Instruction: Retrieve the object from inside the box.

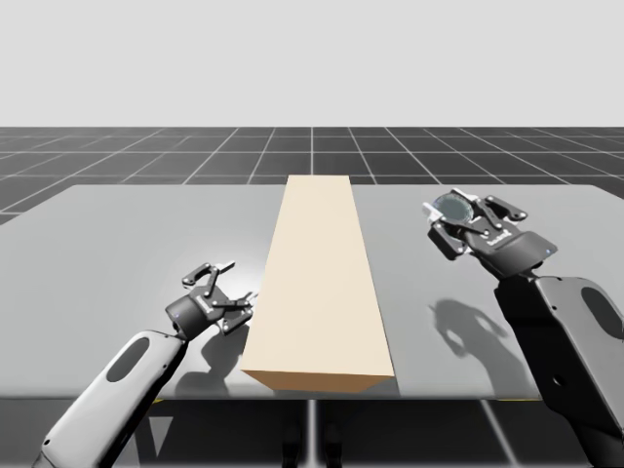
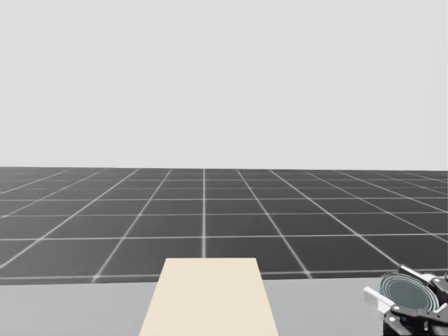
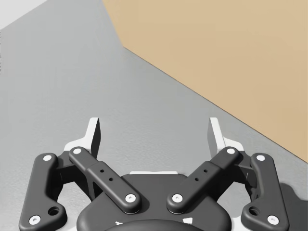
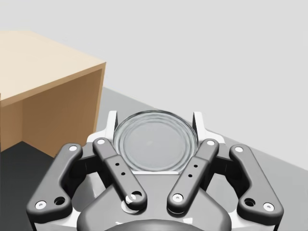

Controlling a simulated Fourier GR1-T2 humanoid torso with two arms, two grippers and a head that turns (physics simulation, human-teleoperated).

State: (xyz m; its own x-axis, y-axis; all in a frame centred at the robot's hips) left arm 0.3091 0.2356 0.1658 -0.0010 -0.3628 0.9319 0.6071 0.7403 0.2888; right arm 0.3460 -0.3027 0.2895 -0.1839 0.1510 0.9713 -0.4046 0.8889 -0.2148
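Disc [image 4: 153,142] (round, clear) pinched in right gripper [image 4: 154,122], right of box [image 1: 322,283] | left gripper [image 3: 154,130] spread, beside box

From high above the near edge we are looking down at a slant over the whole tabletop [image 1: 117,244], taking in the box [image 1: 322,283], our left hand [image 1: 239,283] and our right hand [image 1: 456,210]. Our head is facing almost level, out over the floor [image 2: 210,217], catching the box's far end and the disc [image 2: 409,292] clamped in the right hand; the high view is sharing both. Each wrist camera is riding close behind its own hand: the left is looking down at tabletop and the box's flank, the right past the disc toward one end of the box.
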